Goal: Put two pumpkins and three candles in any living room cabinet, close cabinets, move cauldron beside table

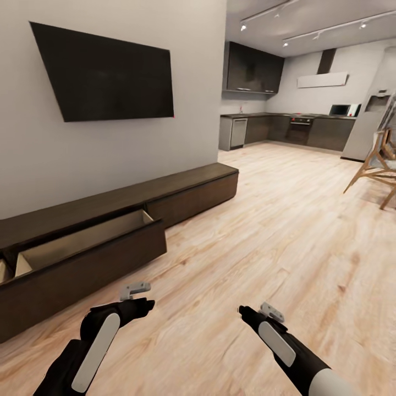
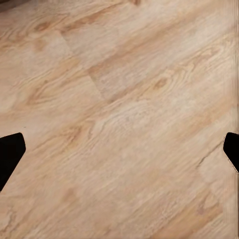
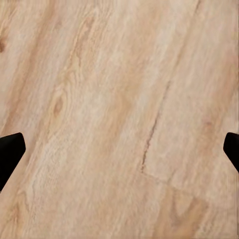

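A long low dark-brown cabinet (image 1: 187, 192) runs along the white wall at the left. One of its pull-out fronts (image 1: 93, 261) stands open, and the pale beige inside (image 1: 82, 237) looks bare. My left gripper (image 1: 144, 306) hangs over the floor just in front of that open front. My right gripper (image 1: 245, 311) hovers over the floor further right. Both are open with nothing between them: the dark fingertips (image 2: 10, 152) (image 3: 10, 152) sit at the edges of the wrist views over bare planks. The pumpkins, candles, cauldron and table are out of view.
A black TV (image 1: 104, 74) hangs on the wall above the cabinet. Light wooden floor (image 1: 264, 231) stretches ahead to a kitchen (image 1: 286, 129) at the back. A wooden chair (image 1: 379, 165) stands at the far right.
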Robot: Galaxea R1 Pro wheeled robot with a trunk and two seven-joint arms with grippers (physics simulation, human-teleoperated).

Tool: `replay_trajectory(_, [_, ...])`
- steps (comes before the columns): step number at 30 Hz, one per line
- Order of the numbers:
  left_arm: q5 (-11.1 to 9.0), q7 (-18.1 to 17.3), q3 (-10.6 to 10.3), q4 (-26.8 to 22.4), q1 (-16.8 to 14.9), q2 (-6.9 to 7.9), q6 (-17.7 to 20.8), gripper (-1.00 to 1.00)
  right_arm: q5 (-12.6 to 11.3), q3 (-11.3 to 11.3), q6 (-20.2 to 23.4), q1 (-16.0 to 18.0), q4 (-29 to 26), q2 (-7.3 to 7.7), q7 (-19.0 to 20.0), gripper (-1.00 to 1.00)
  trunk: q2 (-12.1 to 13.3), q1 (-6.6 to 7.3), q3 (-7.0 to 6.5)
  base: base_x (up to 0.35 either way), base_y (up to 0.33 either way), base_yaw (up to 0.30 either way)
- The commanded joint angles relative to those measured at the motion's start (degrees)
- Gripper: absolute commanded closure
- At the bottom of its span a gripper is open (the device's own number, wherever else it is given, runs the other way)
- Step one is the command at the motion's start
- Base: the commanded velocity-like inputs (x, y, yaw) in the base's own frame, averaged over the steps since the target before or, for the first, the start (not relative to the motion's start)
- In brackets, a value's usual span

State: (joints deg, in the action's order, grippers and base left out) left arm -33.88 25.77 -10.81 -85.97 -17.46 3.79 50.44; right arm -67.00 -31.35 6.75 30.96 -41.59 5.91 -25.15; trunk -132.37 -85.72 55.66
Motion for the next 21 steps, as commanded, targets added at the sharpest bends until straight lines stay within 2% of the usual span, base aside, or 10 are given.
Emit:
replay_trajectory(1, [-0.6, 0.6, -0.1, -0.1, 0.0, 0.06, 0.1, -1.00, -0.3, -0.3, 0.1, 0.1, 0.2, 0.06, -0.4, -1.00, 0.0, -0.01, 0.09, 0.259, 0.000, -0.258])
replay_trajectory(9, [-0.3, 0.7, -0.3, -0.1, 0.0, 0.16, 0.1, -1.00, -0.5, -0.3, 0.1, 0.1, 0.7, -0.01, -0.4, -1.00, 0.0, -0.01, 0.36, 0.309, -0.031, -0.252])
replay_trajectory(14, [-0.1, 0.7, -0.9, 0.0, 0.0, 0.02, 0.1, -1.00, -0.5, -0.3, -0.5, 0.1, 0.7, 0.05, -0.4, -1.00, 0.0, -0.01, 0.40, 0.318, -0.134, -0.067])
replay_trajectory(21, [0.0, 0.8, -1.4, 0.0, 0.0, -0.05, 0.1, -1.00, -0.6, -0.3, -1.2, 0.1, 0.8, 0.06, -0.4, -1.00, 0.0, -0.01, 0.48, 0.273, -0.231, -0.048])
